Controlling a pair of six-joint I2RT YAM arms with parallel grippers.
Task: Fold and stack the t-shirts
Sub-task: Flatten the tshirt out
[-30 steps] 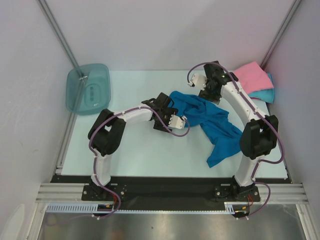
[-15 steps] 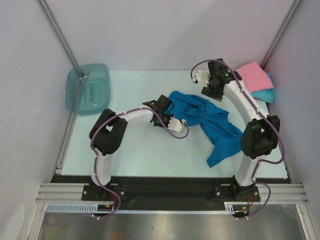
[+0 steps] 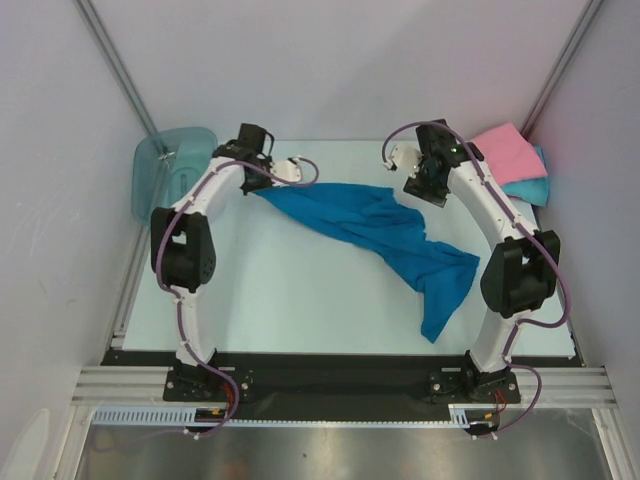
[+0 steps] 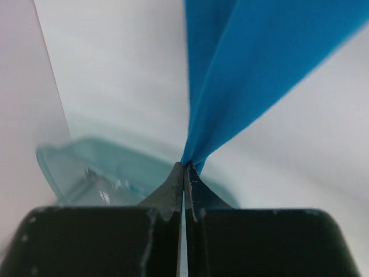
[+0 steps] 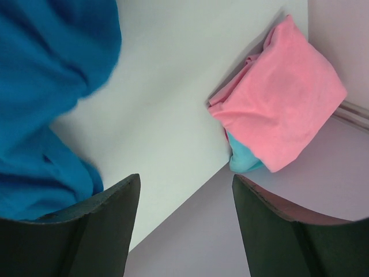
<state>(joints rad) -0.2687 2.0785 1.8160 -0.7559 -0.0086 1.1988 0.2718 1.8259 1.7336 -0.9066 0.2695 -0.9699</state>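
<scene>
The deep blue t-shirt [image 3: 370,220] is stretched in a long diagonal band from the back left to the front right of the table. My left gripper [image 3: 260,188] is shut on its back-left end, next to the bin. In the left wrist view the cloth [image 4: 248,75] fans up from the closed fingertips [image 4: 185,166]. My right gripper [image 3: 423,185] hovers open above the shirt's far edge with nothing between its fingers [image 5: 185,178]; blue cloth [image 5: 46,86] lies to its left. The folded pink t-shirt [image 3: 505,150] lies on the turquoise t-shirt [image 3: 532,188] in the back right corner.
A translucent teal plastic bin [image 3: 170,180] sits at the back left corner, just to the left of my left gripper, and shows in the left wrist view as the bin [image 4: 92,167]. Walls close in the table on three sides. The pink t-shirt [image 5: 282,109] and turquoise t-shirt [image 5: 245,156] rest against the right wall.
My left gripper shut on the blue shirt's edge and swung far back and left toward the bin, pulling the bunched shirt out into a long band. The right arm barely moved.
</scene>
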